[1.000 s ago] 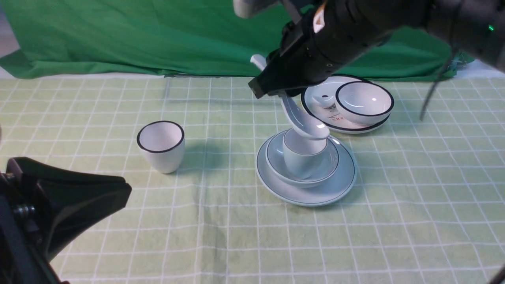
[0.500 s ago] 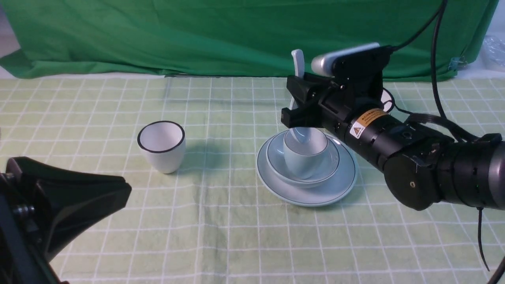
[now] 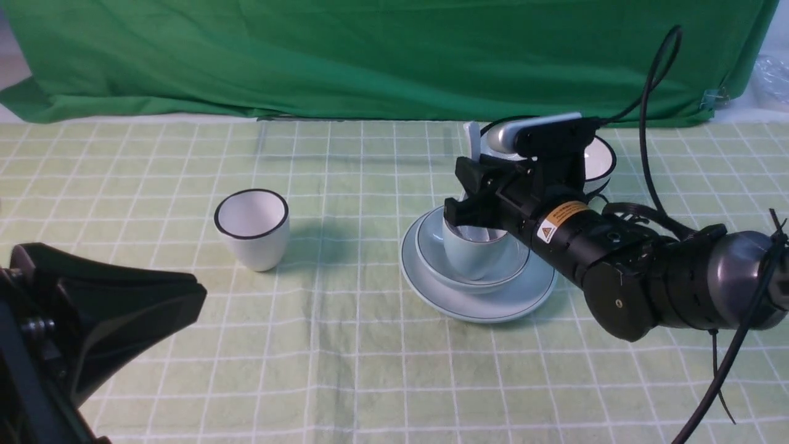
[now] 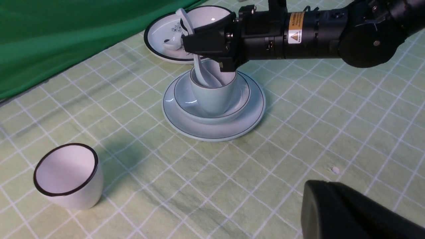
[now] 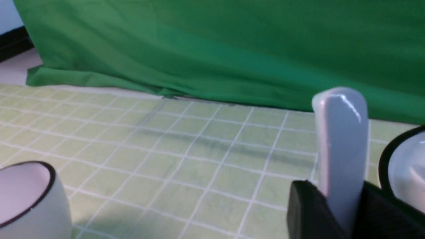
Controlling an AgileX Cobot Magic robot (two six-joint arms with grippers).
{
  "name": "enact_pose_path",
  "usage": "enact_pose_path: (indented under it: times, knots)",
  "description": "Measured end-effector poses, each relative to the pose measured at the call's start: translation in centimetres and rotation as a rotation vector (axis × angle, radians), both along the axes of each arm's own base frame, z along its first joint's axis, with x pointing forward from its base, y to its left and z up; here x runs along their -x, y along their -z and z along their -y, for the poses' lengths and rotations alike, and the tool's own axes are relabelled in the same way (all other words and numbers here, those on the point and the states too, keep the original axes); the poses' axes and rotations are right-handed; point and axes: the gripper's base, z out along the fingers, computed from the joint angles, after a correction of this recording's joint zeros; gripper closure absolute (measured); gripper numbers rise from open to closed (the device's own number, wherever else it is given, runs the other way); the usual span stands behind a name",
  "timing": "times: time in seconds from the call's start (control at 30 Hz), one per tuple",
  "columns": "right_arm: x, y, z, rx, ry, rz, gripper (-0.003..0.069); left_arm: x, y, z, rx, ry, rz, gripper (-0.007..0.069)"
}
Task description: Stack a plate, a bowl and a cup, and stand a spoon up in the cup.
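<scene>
First, from the front: the plate (image 3: 481, 305) sits right of centre on the counter (image 3: 345, 345), with the bowl (image 3: 474, 280) on it and the cup (image 3: 471, 256) in the bowl. The right pincer (image 3: 462, 194) hangs just over the cup, and the spoon (image 3: 473, 139) pokes up behind it. The left pincer (image 3: 185, 299) is closed at the near left. From the left wrist, the spoon's scoop is down inside the cup, its handle rising at a tilt. From the right wrist, the right pincer is clamped on the upright handle.
</scene>
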Motion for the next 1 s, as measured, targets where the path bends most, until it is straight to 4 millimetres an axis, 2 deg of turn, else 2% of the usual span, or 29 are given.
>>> enact_pose_path:
  times: [0.17, 0.3, 0.4, 0.47, 0.53, 0.67, 0.73, 0.83, 0.9, 1.0]
  knots:
    - [0.0, 0.0, 0.0, 0.0, 0.0, -0.003, 0.0311, 0.0, 0.0, 0.0, 0.001, 0.0, -0.001, 0.0623]
    - [0.5, -1.5, 0.1, -0.003, -0.002, -0.02, 0.0259, 0.0, 0.0, 0.0, 0.001, 0.0, 0.0, 0.0623]
    - [2.2, -5.6, 0.5, 0.009, -0.019, -0.039, 0.0246, 0.0, -0.1, 0.1, 0.014, 0.0, 0.012, 0.0623]
    - [4.4, -9.0, 1.1, 0.046, -0.044, -0.071, 0.0247, 0.1, -0.3, 0.0, 0.018, 0.016, 0.056, 0.0623]
    - [7.1, -12.0, 2.1, 0.105, -0.073, -0.118, 0.0272, 0.6, 0.0, -0.4, 0.066, 0.037, 0.125, 0.0623]
    - [11.2, -14.8, 4.0, 0.188, -0.105, -0.208, 0.0373, 1.9, 2.0, -1.3, 0.159, 0.042, 0.191, 0.0623]
    - [12.5, -15.2, 4.8, 0.208, -0.111, -0.238, 0.0419, 2.3, 2.8, -1.7, 0.197, 0.04, 0.225, 0.0623]
    - [16.1, -15.0, 7.0, 0.253, -0.12, -0.311, 0.0564, 3.3, 5.1, -2.8, 0.313, 0.029, 0.346, 0.0623]
    - [18.2, -14.6, 8.4, 0.248, -0.115, -0.338, 0.062, 3.6, 6.5, -3.2, 0.369, 0.021, 0.407, 0.0623]
    - [20.2, -14.3, 9.6, 0.223, -0.105, -0.345, 0.0631, 3.5, 8.2, -3.2, 0.391, 0.016, 0.434, 0.0623]
